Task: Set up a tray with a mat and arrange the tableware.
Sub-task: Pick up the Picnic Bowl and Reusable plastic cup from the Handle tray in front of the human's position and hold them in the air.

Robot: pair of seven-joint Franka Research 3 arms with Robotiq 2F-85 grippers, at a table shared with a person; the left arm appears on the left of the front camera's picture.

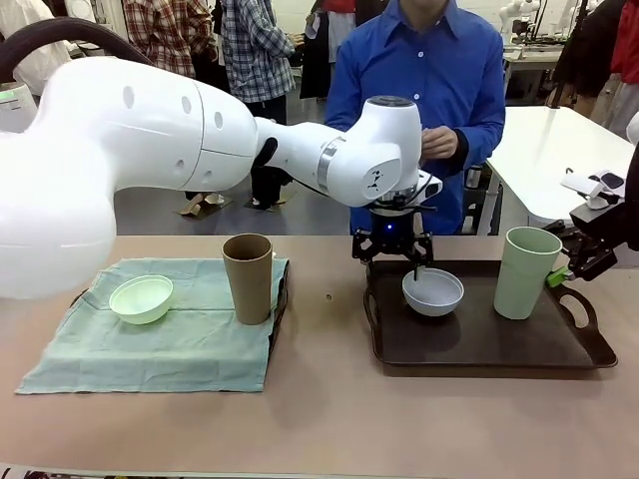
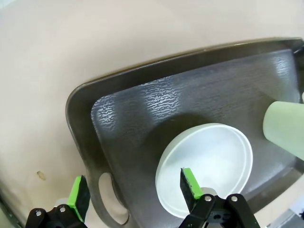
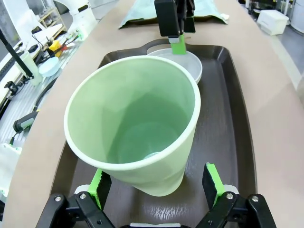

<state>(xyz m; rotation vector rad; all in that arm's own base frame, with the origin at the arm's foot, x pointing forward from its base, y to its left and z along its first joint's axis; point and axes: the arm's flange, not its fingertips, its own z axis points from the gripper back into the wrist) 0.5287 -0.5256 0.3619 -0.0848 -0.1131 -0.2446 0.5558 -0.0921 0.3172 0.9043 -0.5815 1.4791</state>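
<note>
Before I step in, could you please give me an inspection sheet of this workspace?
Surface: tan table.
Job's things: mint bowl and brown cup on green mat; white bowl and green cup on dark tray.
Clutter: small speck beside tray.
Grippers: left gripper open over white bowl; right gripper open, flanking green cup.
Cables: black hose behind left arm.
Surroundings: person in blue shirt across table; others behind.

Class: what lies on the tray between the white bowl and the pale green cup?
Nothing: in the front view the tray floor between white bowl and pale green cup is bare.
</note>
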